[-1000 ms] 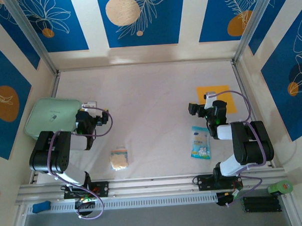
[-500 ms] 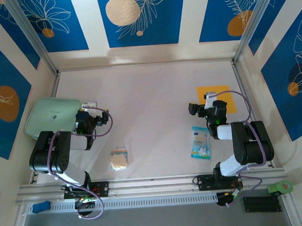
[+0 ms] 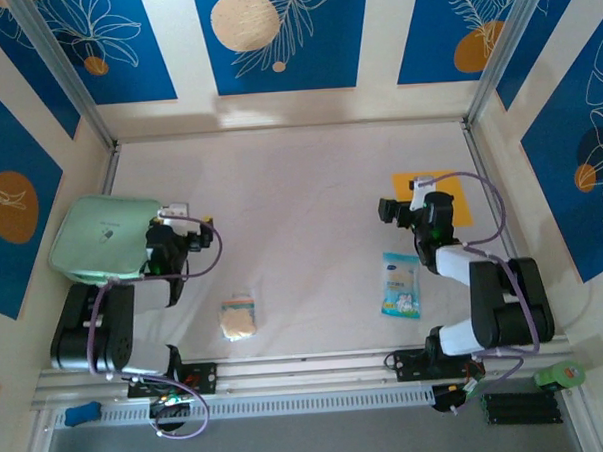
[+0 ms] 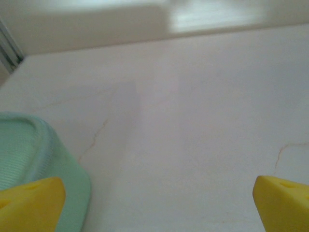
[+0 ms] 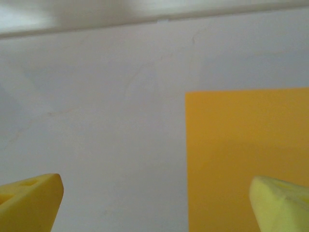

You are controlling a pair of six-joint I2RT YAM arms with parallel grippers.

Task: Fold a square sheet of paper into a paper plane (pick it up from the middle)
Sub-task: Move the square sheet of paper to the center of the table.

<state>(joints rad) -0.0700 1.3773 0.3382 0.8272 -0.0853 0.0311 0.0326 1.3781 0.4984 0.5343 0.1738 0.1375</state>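
The square sheet of paper (image 3: pixel 461 211) lies flat and unfolded on the table at the right, orange-yellow; a paper plane is out of view. My right gripper (image 3: pixel 423 188) hangs over the sheet's left part and hides some of it. In the right wrist view the sheet (image 5: pixel 246 154) fills the lower right, and the right gripper (image 5: pixel 155 205) is open, its yellow fingertips (image 5: pixel 29 200) far apart with nothing between them. My left gripper (image 3: pixel 177 211) is at the far left beside a green box, also open (image 4: pixel 157 208) and holding nothing.
A mint-green box (image 3: pixel 102 235) sits at the left edge, its corner (image 4: pixel 34 154) close to my left finger. A blue-white packet (image 3: pixel 400 285) lies near the right arm. A small beige spongy square (image 3: pixel 239 317) lies at the front centre. Walls enclose the table.
Both arms have shifted slightly. The right gripper has risen a little, and the left arm has risen a little. Both grippers stay open.
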